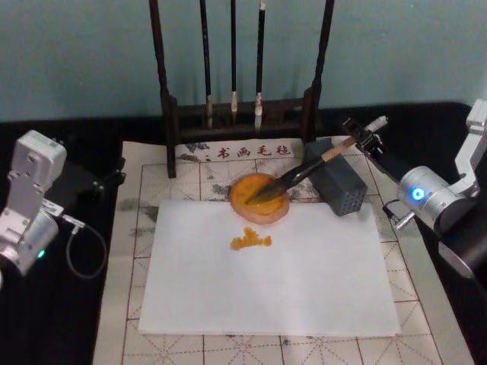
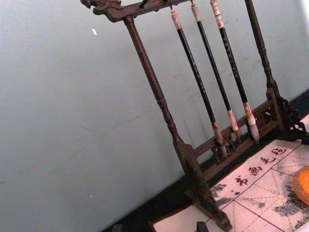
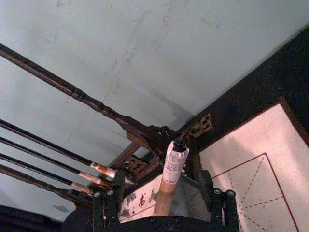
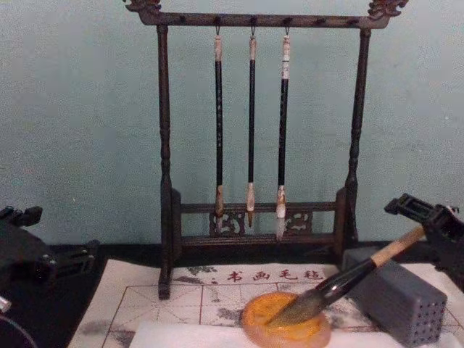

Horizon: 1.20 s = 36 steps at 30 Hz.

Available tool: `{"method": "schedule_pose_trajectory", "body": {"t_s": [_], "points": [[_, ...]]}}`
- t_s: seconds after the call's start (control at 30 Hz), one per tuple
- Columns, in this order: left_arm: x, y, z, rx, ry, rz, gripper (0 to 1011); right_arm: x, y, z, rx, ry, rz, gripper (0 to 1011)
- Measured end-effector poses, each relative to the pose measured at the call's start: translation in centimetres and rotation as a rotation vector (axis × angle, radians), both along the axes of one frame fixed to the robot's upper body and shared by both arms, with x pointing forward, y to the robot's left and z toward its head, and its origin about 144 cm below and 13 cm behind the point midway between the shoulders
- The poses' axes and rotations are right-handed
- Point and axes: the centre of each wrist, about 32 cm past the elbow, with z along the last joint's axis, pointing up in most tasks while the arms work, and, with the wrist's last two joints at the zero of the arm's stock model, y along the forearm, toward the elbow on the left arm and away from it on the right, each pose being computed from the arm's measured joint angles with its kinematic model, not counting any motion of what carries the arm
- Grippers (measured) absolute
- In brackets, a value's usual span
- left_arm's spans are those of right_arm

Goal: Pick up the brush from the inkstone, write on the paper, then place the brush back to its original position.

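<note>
Red 书画毛毡 heads the felt mat (image 1: 141, 199); the brush (image 1: 304, 171) leans bristles-down in the inkstone (image 1: 240, 204) at the paper's (image 1: 289, 281) far edge, right gripper (image 1: 364, 137) released around its handle, left gripper (image 1: 106, 181) released, parked left.

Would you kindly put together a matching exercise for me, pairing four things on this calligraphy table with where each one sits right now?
1. brush
2. paper
3. three thin brushes
4. right gripper

A. hanging from the wooden rack
B. flat on the mat, bearing an orange blotch
C. at the handle's pale end, jaws open around it
D. bristles in the inkstone, handle slanting over the grey block

Pairs: 1-D, 2-B, 3-A, 4-C. The left gripper sits off the mat's left edge.
</note>
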Motion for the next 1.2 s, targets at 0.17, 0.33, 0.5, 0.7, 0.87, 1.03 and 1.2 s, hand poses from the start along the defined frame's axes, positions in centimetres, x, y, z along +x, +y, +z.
{"method": "schedule_pose_trajectory", "body": {"t_s": [0.17, 0.33, 0.5, 0.7, 0.87, 1.03, 1.2], "points": [[0.00, 0.00, 0.00, 0.000, 0.000, 0.000, 1001, -0.01, 0.01, 0.00, -0.001, 0.000, -0.001, 908], [0.00, 0.00, 0.00, 0.000, 0.000, 0.000, 1001, -0.02, 0.02, 0.00, -0.001, 0.000, -0.001, 777], [0.00, 0.00, 0.00, 0.000, 0.000, 0.000, 1001, -0.02, 0.03, 0.00, -0.001, 0.001, -0.001, 632], [0.00, 0.00, 0.00, 0.000, 0.000, 0.000, 1001, -0.03, 0.03, 0.01, -0.001, 0.001, -0.002, 431], [0.00, 0.00, 0.00, 0.000, 0.000, 0.000, 1001, -0.02, 0.03, 0.01, -0.002, 0.001, -0.002, 288], [0.00, 0.00, 0.00, 0.000, 0.000, 0.000, 1001, -0.02, 0.03, 0.01, -0.002, 0.001, -0.001, 195], [0.00, 0.00, 0.00, 0.000, 0.000, 0.000, 1001, -0.02, 0.03, 0.01, -0.002, 0.001, -0.001, 195]]}}
